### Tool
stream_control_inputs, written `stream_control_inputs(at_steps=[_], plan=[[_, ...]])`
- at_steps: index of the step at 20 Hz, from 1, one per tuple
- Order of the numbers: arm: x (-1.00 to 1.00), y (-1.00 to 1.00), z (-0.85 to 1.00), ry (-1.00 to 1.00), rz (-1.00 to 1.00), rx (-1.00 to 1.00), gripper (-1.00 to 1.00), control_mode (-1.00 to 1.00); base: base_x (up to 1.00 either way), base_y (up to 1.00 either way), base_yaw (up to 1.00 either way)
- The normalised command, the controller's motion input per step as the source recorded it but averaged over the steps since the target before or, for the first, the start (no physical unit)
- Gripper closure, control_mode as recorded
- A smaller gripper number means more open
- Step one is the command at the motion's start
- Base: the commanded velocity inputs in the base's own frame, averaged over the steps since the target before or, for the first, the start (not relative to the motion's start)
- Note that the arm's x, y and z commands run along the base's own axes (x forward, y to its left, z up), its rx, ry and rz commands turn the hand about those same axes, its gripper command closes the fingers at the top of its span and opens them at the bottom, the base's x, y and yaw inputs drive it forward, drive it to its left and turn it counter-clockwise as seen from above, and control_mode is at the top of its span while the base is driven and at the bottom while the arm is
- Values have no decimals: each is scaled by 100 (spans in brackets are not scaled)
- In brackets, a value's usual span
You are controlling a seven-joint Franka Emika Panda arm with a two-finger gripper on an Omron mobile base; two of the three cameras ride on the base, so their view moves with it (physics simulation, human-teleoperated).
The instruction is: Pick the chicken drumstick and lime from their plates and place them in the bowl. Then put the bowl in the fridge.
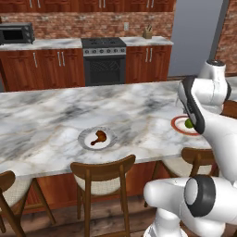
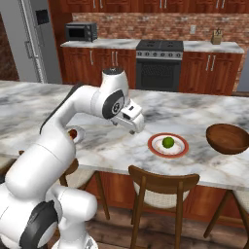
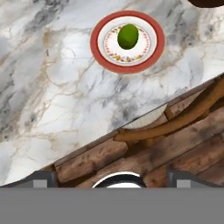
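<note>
The golden-brown chicken drumstick lies on the grey-rimmed plate near the counter's front edge. The green lime sits in the middle of the orange-red-rimmed plate. To the right of that plate stands the dark wooden bowl, with nothing visible in it. My gripper hovers over the counter's front edge, to the left of the lime plate. In the hand view the lime and its plate are ahead, and the gripper is open with nothing between its fingertips. The grey fridge stands at the back.
Wooden chairs are tucked under the marble counter, and one chair back lies just below the hand. A black oven, a microwave and brown cabinets line the far brick wall.
</note>
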Motion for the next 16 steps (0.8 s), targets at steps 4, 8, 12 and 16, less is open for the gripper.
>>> stream_control_inputs(at_steps=[4,8,12,16], plan=[[28,-50,-23,5,-31,0,-100,-100,0,0,0],[45,-49,-27,6,-13,0,-100,-100,0,0,0],[55,-45,-27,17,-1,2,-100,-100,0,0,0],[49,-37,-29,15,0,3,-100,-100,0,0,0]])
